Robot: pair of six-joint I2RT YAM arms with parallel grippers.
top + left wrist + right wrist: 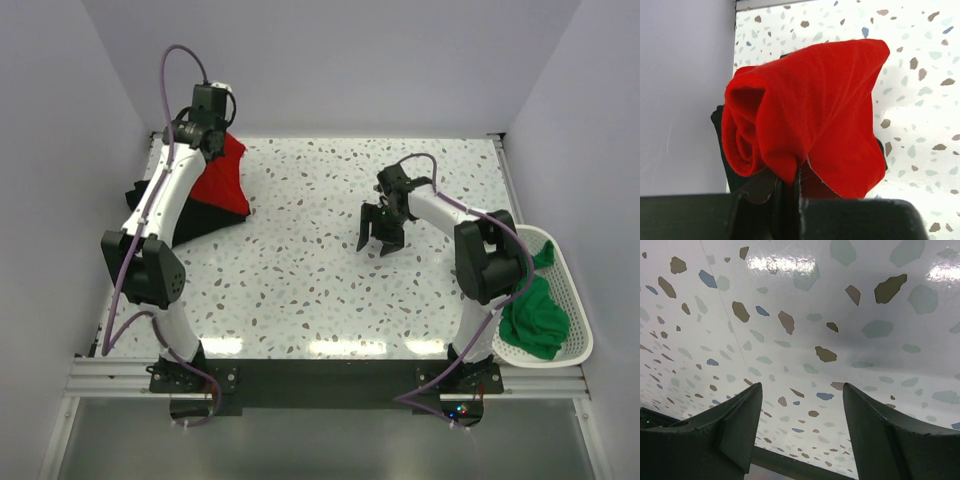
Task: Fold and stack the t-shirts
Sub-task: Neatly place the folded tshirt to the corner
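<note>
The red t-shirt [224, 182] hangs bunched from my left gripper [222, 140] at the far left of the table. In the left wrist view my left gripper [796, 172] is shut on a fold of the red t-shirt [825, 105]. The black t-shirt [196, 222] lies flat under it on the table, and a black edge [719, 120] shows behind the red cloth. The green t-shirt [534, 312] lies crumpled in the white basket [572, 300] at the right. My right gripper [381, 236] is open and empty above the table's middle right, seen also in the right wrist view [801, 392].
The speckled table [320, 280] is walled by white panels on the left, back and right. The white perforated basket stands at the table's right front edge, beside the right arm's base.
</note>
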